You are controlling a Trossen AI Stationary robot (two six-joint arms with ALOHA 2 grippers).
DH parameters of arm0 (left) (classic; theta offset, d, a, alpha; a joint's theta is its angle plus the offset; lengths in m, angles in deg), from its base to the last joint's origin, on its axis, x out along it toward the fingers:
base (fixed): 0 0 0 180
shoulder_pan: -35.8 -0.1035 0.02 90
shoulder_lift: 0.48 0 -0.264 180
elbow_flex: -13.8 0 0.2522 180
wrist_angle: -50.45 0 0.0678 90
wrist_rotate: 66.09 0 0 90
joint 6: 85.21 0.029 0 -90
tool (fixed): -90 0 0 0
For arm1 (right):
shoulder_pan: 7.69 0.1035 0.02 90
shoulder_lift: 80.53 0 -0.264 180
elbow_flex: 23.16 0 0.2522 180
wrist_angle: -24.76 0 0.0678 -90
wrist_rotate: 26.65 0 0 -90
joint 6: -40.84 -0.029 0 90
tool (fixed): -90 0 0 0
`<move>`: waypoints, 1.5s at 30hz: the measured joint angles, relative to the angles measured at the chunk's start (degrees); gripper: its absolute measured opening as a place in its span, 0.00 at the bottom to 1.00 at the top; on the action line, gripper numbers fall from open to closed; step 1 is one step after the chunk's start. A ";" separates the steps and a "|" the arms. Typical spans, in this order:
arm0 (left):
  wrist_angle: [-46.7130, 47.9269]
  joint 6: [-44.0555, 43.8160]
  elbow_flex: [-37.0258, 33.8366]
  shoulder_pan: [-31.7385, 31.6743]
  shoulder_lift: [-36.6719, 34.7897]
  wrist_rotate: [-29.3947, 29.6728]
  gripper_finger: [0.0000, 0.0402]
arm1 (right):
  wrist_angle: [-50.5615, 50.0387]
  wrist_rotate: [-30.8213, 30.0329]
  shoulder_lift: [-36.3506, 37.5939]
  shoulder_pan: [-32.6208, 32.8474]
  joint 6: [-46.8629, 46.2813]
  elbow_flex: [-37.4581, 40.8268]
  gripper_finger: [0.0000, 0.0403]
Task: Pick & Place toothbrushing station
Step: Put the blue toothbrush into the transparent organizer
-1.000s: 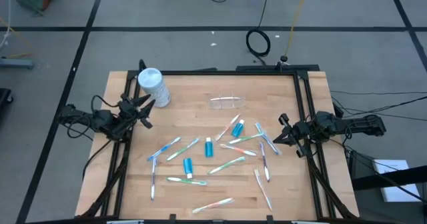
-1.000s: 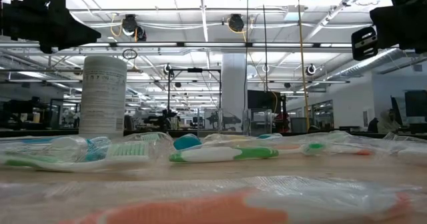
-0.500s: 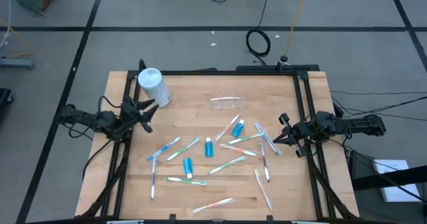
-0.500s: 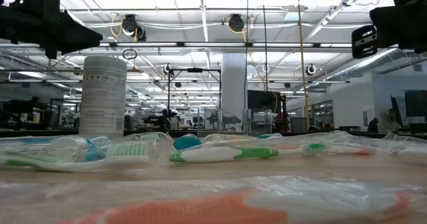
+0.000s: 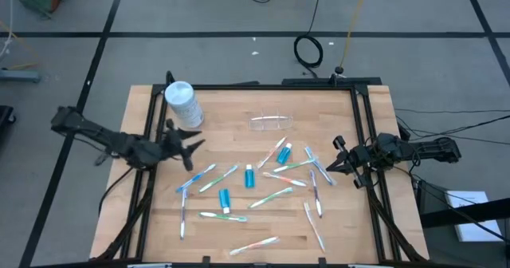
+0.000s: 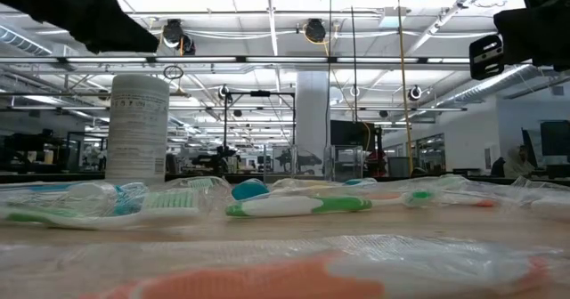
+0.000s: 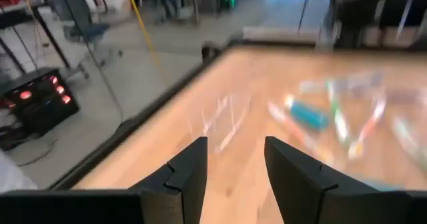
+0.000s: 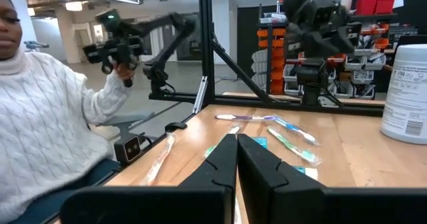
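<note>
Several slim white, green and blue toothbrushes (image 5: 280,195) lie scattered flat on the wooden table, with small blue toothpaste tubes (image 5: 249,176) among them. A clear plastic holder stands toward the far edge. My left gripper (image 5: 191,147) is open and empty, above the table's left part, short of the nearest toothbrush (image 5: 197,177); its fingers stand apart in the left wrist view (image 7: 233,151). My right gripper (image 5: 333,161) is shut and empty at the table's right edge, just right of the toothbrushes (image 8: 237,141).
A white-blue cylindrical container (image 5: 182,102) stands upright at the far left corner, just beyond my left gripper. Black frame rails (image 5: 362,132) run along the table's edges. A person in a white sweater (image 8: 40,117) sits beyond the table's near side.
My left gripper has moved from the table's left edge toward the right and slightly toward the near edge, out over the table, as its arm stretched out. My right arm has kept still, and nothing on the table has moved.
</note>
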 joint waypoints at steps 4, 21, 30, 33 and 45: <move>11.08 -5.36 6.90 0.42 12.92 -3.02 0.38 | -0.19 -0.02 0.00 0.00 0.09 -0.02 0.01; 27.16 -24.86 16.22 -2.47 36.04 -15.54 0.38 | -0.88 -0.06 -0.96 0.00 0.13 0.00 0.01; 24.60 -26.19 16.22 -7.04 43.07 -32.39 0.38 | -1.04 -0.06 -2.43 0.00 1.93 -0.02 0.01; 24.50 -25.26 16.22 -8.05 45.95 -32.42 0.38 | -1.05 -0.05 -3.14 0.00 2.41 -0.02 0.01; 24.18 -16.47 16.38 -9.40 48.94 -34.03 0.21 | -0.64 -0.10 -5.14 0.00 2.71 -0.02 0.01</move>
